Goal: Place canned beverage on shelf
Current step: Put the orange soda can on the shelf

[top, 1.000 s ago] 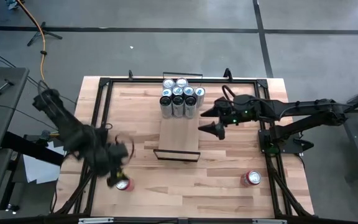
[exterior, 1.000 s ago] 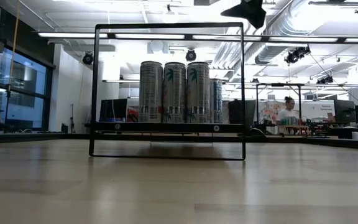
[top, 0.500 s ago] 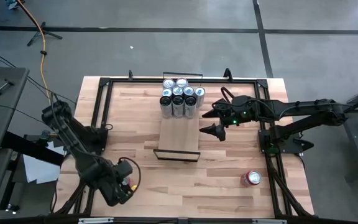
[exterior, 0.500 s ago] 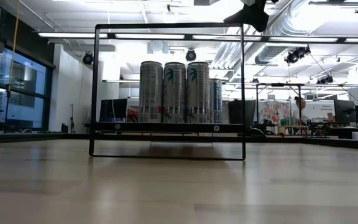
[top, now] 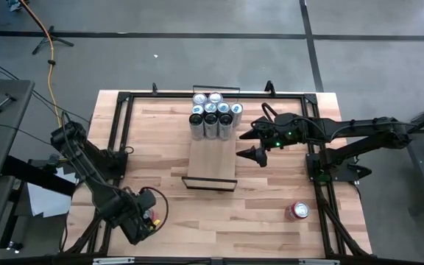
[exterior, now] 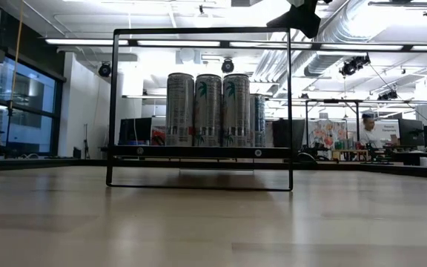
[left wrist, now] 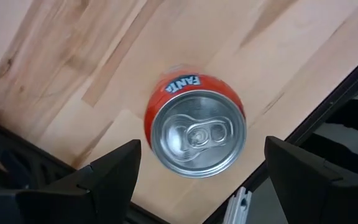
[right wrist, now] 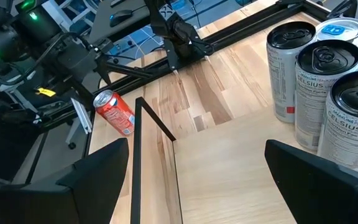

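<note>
Your left gripper [left wrist: 194,171] hangs straight over the orange Fanta can [left wrist: 195,127] at the near left of the table, fingers spread wide to either side of the lid and clear of the metal, so nothing is held yet; from above you can see the left gripper [top: 140,219] covering that can almost completely, which tells you the approach is top-down. That makes sense to me: the can stands upright with its pull-tab facing the wrist camera, and a vertical drop lets the fingers straddle the round body evenly. It sits close to the table's black edge rail [left wrist: 328,102], so I'd judge there's little room for a sideways grab anyway. Your right gripper [top: 255,144] waits just beside the shelf [top: 212,160], fingers apart and empty, parked where it won't block the run-in. The shelf's far end is already packed with a cluster of tall cans [top: 214,115], while the near stretch up to the black frame [top: 210,182] lies bare, so that looks like the landing spot. A second red can [top: 297,211] stands at the near right, well apart from both arms. Next, as I read it, you lower and close on the Fanta can.
</note>
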